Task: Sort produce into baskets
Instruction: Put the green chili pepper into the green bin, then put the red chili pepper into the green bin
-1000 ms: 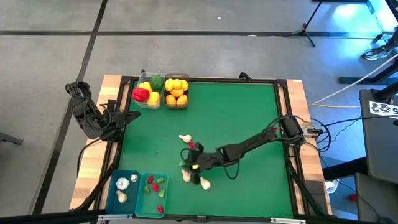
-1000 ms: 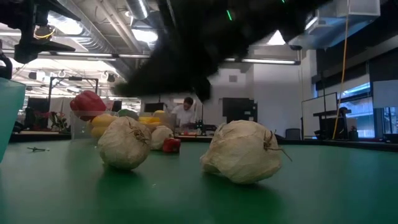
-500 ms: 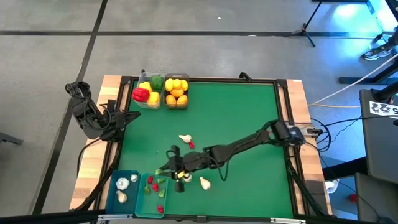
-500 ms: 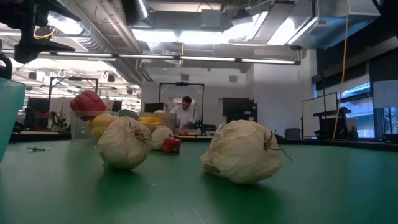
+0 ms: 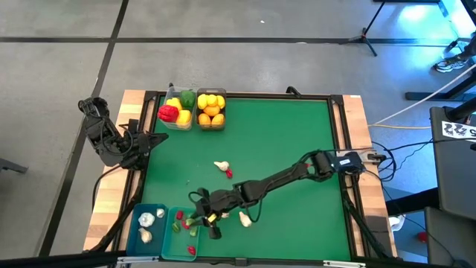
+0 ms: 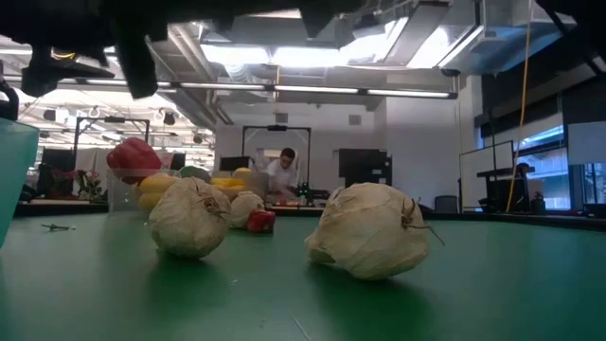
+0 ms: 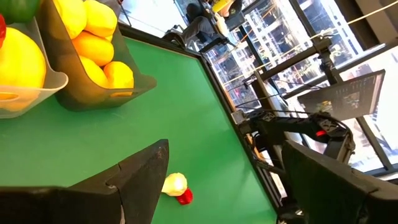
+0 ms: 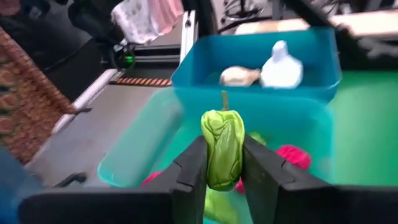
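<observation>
Hovering over the near-left teal basket [image 8: 155, 134], the right gripper [image 8: 224, 168] pinches a small green chili [image 8: 222, 146] between its fingers, red pieces lying in the bin below; the high view puts that gripper [image 5: 195, 220] at the chili basket [image 5: 186, 231], beside the teal bin [image 5: 145, 225] with garlic. Three garlic bulbs [image 6: 189, 218] sit on the green table [image 5: 282, 141]. Over at the left edge the left gripper [image 5: 152, 138] waits, fingers apart, near the pepper bin [image 5: 175, 110] and citrus bin [image 5: 211, 109].
</observation>
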`<state>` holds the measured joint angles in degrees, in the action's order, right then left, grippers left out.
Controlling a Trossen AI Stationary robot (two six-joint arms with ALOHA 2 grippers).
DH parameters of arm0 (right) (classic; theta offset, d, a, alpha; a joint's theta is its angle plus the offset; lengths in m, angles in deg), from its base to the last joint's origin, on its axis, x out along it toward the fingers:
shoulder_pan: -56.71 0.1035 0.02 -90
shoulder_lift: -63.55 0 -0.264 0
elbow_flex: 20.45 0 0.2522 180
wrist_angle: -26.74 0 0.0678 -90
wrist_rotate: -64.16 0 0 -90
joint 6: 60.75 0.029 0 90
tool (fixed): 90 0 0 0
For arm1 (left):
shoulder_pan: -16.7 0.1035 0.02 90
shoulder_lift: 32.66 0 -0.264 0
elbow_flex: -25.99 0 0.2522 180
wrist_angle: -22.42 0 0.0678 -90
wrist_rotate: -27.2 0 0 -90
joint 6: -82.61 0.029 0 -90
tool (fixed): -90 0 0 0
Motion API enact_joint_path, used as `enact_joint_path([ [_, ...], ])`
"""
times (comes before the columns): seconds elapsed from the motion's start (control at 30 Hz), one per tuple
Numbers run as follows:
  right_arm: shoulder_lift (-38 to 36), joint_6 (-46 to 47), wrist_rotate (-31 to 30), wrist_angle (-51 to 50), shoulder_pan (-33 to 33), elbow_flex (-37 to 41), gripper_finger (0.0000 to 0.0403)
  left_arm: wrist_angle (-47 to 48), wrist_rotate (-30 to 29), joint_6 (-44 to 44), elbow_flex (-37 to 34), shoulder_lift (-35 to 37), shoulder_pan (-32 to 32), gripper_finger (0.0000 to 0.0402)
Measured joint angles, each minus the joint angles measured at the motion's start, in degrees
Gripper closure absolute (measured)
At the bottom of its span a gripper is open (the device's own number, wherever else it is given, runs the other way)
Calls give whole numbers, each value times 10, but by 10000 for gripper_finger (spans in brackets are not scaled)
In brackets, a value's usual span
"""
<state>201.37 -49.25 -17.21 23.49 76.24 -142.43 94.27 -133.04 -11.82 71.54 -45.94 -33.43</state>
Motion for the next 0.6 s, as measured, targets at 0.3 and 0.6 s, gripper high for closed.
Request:
enact_joint_path([
  [0.3, 2, 36, -8, -4, -1, 0, 203, 0, -1, -4, 0, 0, 0, 95],
  [0.6, -56, -19, -193, -90, -4, -1, 171, 0, -1, -12, 0, 0, 0, 95],
])
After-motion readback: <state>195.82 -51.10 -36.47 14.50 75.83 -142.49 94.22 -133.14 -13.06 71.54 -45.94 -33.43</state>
